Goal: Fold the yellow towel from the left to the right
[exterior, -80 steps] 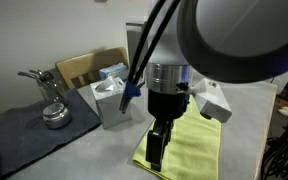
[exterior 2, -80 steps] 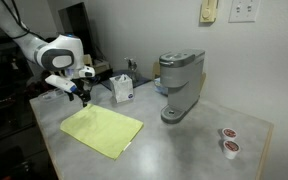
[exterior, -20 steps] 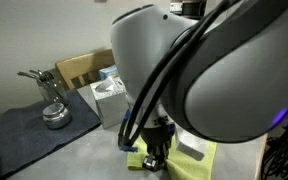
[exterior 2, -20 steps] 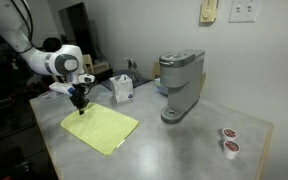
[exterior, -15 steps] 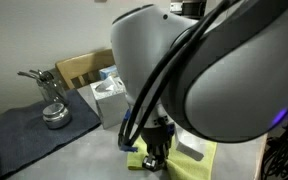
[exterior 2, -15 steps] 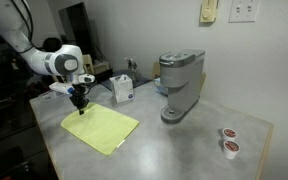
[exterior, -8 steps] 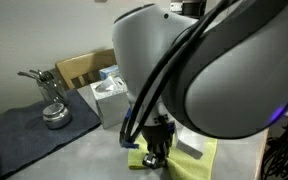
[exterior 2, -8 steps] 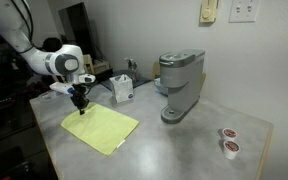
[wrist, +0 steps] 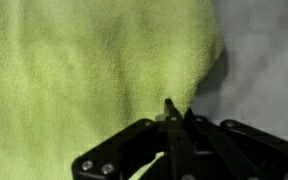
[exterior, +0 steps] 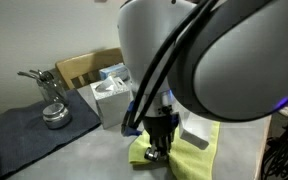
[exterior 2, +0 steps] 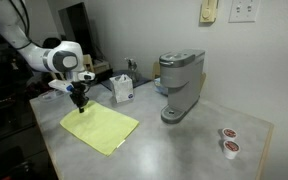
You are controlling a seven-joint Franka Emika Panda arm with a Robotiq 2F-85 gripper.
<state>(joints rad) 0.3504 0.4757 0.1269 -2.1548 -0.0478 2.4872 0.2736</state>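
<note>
The yellow towel (exterior 2: 104,129) lies flat on the grey table, a lime-yellow rectangle left of the coffee machine. My gripper (exterior 2: 79,104) stands over its far left corner, pointing straight down. In an exterior view the towel (exterior: 196,158) bunches up under the gripper (exterior: 159,151), which is shut on its edge and holds it a little off the table. The wrist view shows the towel (wrist: 84,70) filling the left side, with the shut gripper (wrist: 176,110) pinching the cloth near its corner. The big arm hides part of the towel in that close exterior view.
A tissue box (exterior 2: 122,90) stands just behind the towel, also seen as the tissue box (exterior: 109,95). A coffee machine (exterior 2: 179,85) sits mid-table, two small cups (exterior 2: 229,141) at the far right. A dark grey mat (exterior: 19,132) carries a metal object (exterior: 52,108).
The gripper has risen slightly and shifted right with the towel's corner in it; the cloth under it now lifts and bunches more than half a second ago.
</note>
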